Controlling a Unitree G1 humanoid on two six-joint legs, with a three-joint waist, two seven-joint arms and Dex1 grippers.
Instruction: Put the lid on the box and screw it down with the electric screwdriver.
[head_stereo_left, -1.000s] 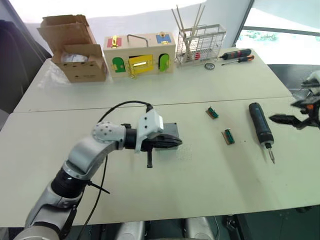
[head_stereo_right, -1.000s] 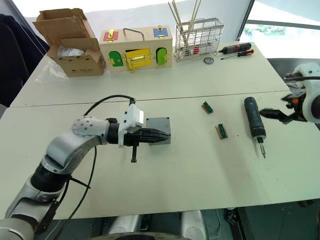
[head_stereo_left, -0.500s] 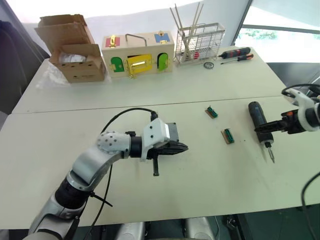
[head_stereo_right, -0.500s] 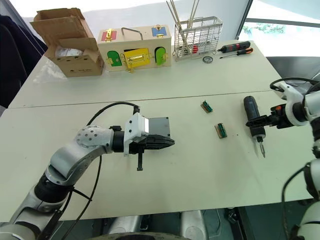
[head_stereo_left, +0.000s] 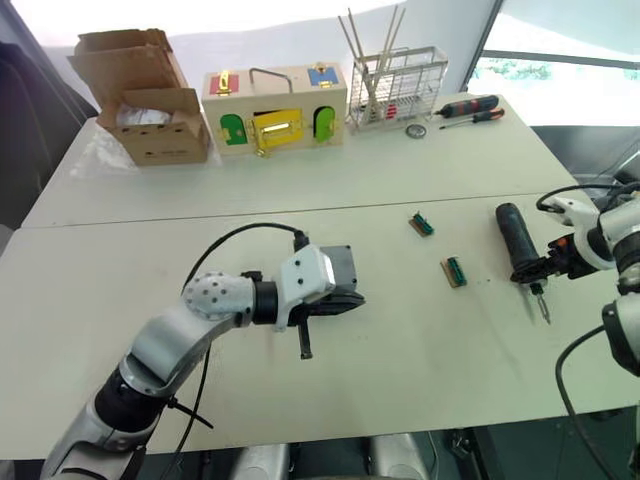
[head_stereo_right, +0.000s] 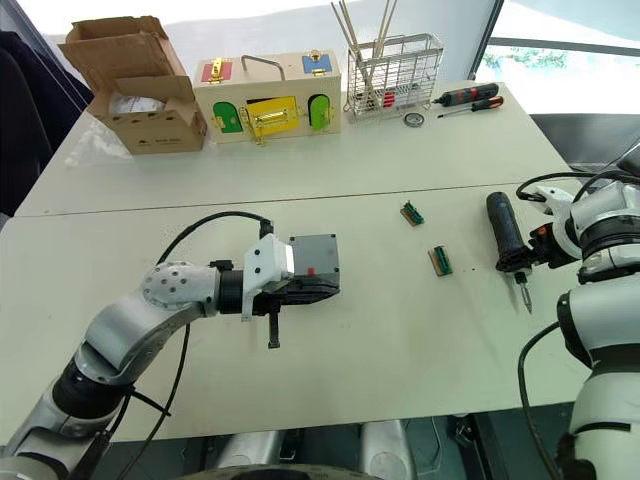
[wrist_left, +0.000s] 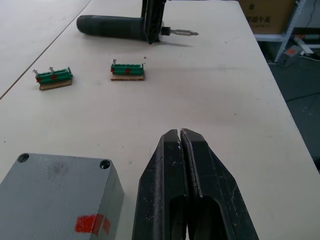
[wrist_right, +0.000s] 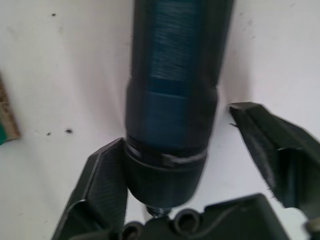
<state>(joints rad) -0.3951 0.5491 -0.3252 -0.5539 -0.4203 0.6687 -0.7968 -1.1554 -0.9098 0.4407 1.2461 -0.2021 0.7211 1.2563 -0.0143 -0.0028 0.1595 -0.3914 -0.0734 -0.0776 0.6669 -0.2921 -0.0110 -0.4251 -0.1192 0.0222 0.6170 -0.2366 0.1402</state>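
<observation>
Head views: white table, two tops butted together with a seam across the middle. Back row along the far top: open cardboard box, wooden latch box with coloured doors, wire rack holding sticks, two hand screwdrivers at the far right end.

Left arm reaches in over the near top. Left gripper has its fingers pressed together, holding nothing, tip pointing toward the robot's right. Box sits on the table just beside that gripper; left wrist view shows its grey top with corner screw holes and a red mark on the side wall. Whether the lid is on it, can't tell.

Screwdriver lies flat on the near top at the right, well apart from the box, bit pointing toward the robot. Right gripper is at its bit end; in the right wrist view the fingers are spread either side of the black collar, one touching or nearly touching it, the other clear of it, not clamped. Tool rests on the table.

Two small green terminal blocks on wooden bases lie between box and screwdriver, apart from each other, second one farther back.
</observation>
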